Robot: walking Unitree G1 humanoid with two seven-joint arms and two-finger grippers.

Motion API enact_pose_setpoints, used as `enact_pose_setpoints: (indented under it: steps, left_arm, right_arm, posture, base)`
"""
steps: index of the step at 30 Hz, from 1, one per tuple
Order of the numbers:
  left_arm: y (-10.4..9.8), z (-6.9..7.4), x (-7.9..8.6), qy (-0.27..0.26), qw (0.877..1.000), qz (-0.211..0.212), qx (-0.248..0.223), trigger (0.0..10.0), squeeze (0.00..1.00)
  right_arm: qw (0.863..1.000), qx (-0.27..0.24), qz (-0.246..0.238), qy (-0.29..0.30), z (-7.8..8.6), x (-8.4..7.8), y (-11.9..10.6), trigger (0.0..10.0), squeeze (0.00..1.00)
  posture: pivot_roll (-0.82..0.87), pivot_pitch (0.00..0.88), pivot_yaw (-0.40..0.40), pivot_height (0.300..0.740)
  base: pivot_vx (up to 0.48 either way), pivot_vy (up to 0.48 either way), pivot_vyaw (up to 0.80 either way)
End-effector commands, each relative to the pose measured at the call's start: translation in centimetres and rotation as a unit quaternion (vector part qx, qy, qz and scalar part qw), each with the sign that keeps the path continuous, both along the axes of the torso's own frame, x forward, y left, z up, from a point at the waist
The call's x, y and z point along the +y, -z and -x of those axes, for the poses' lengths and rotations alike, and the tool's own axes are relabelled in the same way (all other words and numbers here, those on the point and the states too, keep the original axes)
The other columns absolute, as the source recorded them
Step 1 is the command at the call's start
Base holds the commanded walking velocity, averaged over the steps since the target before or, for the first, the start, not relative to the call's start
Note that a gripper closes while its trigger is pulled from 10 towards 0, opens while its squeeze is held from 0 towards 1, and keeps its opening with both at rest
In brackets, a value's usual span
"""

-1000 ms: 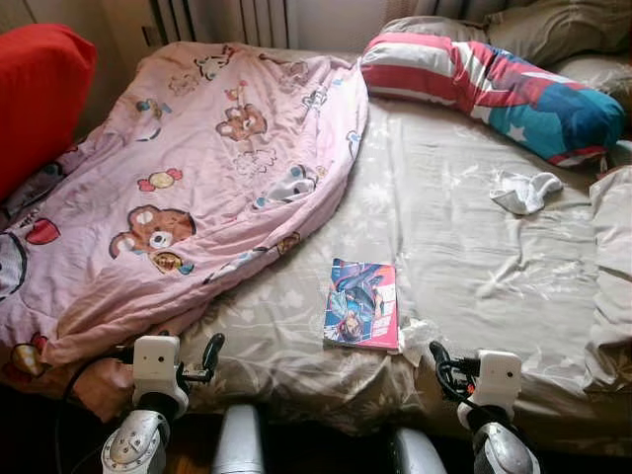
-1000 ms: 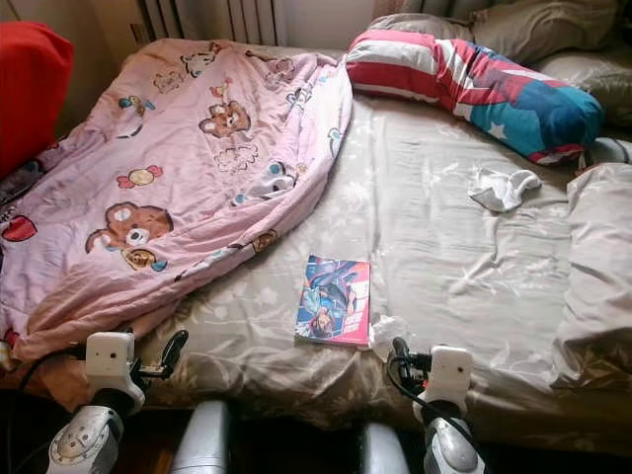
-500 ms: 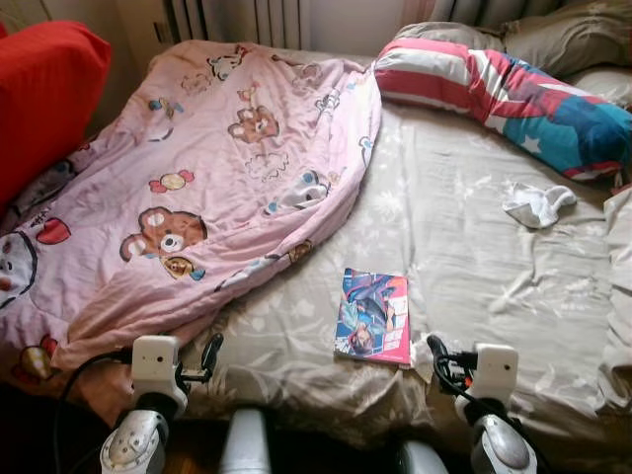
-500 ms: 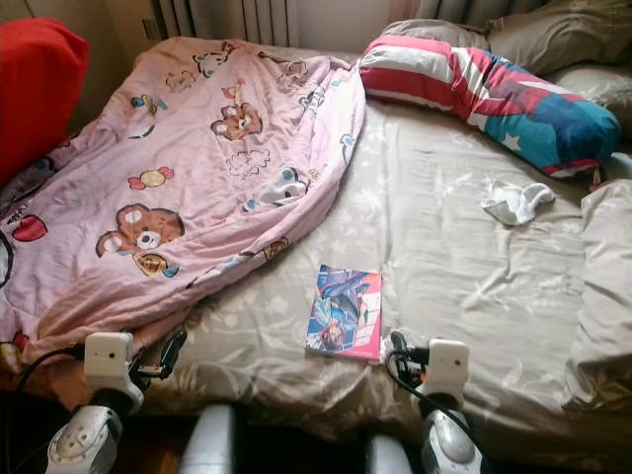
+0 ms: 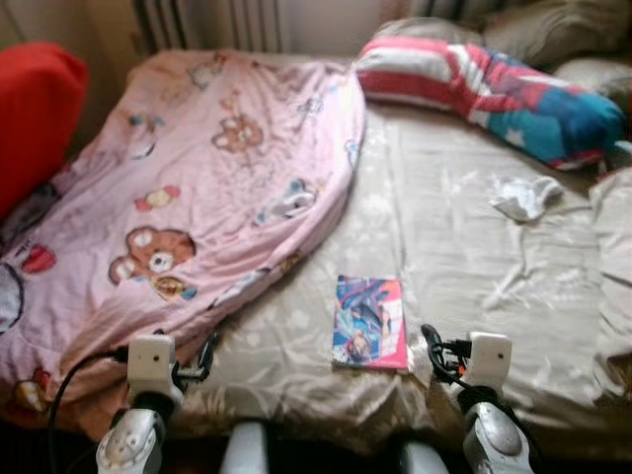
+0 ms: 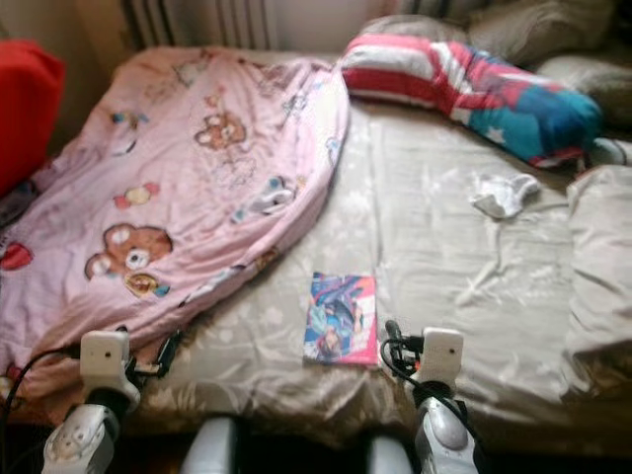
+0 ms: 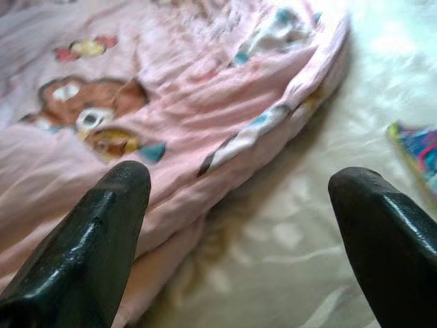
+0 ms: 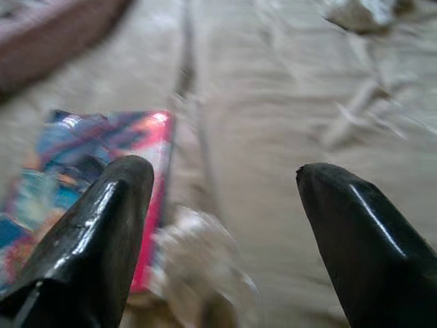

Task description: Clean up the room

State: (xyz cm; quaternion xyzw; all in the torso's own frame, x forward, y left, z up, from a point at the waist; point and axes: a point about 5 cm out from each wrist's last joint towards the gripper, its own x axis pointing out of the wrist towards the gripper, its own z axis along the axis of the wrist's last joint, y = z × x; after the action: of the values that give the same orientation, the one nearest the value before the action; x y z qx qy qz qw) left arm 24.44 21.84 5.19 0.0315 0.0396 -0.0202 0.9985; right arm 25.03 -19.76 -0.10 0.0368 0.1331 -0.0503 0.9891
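At far upper left of the head view, a red cushion against the wall. Next to it, spread over the left half of the bed, a pink quilt printed with teddy bears, its edge curving down toward the lower left. Lower left corner: left gripper, fingers spread wide and empty, hovering at the quilt's near edge. Low centre, flat on the beige sheet: a colourful book with a pink border, just right of the quilt's edge. Beside the book's near right corner, a small crumpled whitish wad, blurred. Lower right: right gripper, also wide apart and holding nothing, poised just beside the book and wad. Mid right: a white sock, well apart from the book. Upper right: a striped red, white and blue pillow, grey pillows behind.
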Motion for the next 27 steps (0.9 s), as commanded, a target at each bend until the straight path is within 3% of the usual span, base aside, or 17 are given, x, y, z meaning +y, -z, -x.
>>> enact_pose_setpoints:
  steps: [1,7,14,15,16,17,27]
  left_arm:
    - [0.5,0.6,0.9,-0.01,1.0,-0.005,0.016,10.0,0.0]
    - [0.4,0.8,0.9,-0.006,1.0,-0.007,0.016,10.0,0.0]
    - [-0.2,1.0,0.7,0.016,1.0,-0.015,0.016,10.0,0.0]
    - [-0.4,0.9,0.6,0.019,1.0,-0.016,0.015,10.0,0.0]
    - [-0.5,0.9,0.6,0.021,1.0,-0.016,0.013,10.0,0.0]
    - [-0.7,0.9,0.5,0.022,1.0,-0.016,0.012,10.0,0.0]
    - [-2.1,0.3,-0.5,0.053,0.998,-0.019,0.004,10.0,0.0]
  right_arm:
    - [1.0,0.001,-0.008,-0.003,-0.4,0.5,0.0,10.0,0.0]
    - [1.0,0.015,-0.016,0.011,-1.3,-0.1,0.0,10.0,0.0]
    - [0.999,0.04,-0.016,0.023,-3.0,-0.8,-0.5,10.0,0.0]
    - [0.999,0.037,-0.019,0.023,-3.4,-0.9,-0.8,10.0,0.52]
    - [0.999,0.033,-0.02,0.022,-3.7,-1.0,-1.0,10.0,0.52]
    - [0.999,0.03,-0.025,0.023,-4.0,-1.1,-1.2,10.0,1.0]
    - [0.999,-0.004,-0.038,0.036,-7.2,-1.7,-4.3,10.0,1.0]
  posture:
    - [0.16,0.166,-0.007,0.612]
    - [0.17,0.176,0.002,0.612]
    - [0.19,0.223,0.022,0.612]
    - [0.2,0.234,0.025,0.612]
    - [0.2,0.239,0.027,0.612]
    - [0.21,0.251,0.029,0.612]
    - [0.22,0.329,0.05,0.612]
  base:
    - [0.3,0.0,0.0]
    - [0.31,0.0,0.0]
    - [0.0,0.0,0.0]
    - [0.0,0.0,0.0]
    - [0.0,0.0,0.0]
    - [0.0,0.0,0.0]
    - [0.0,0.0,0.0]
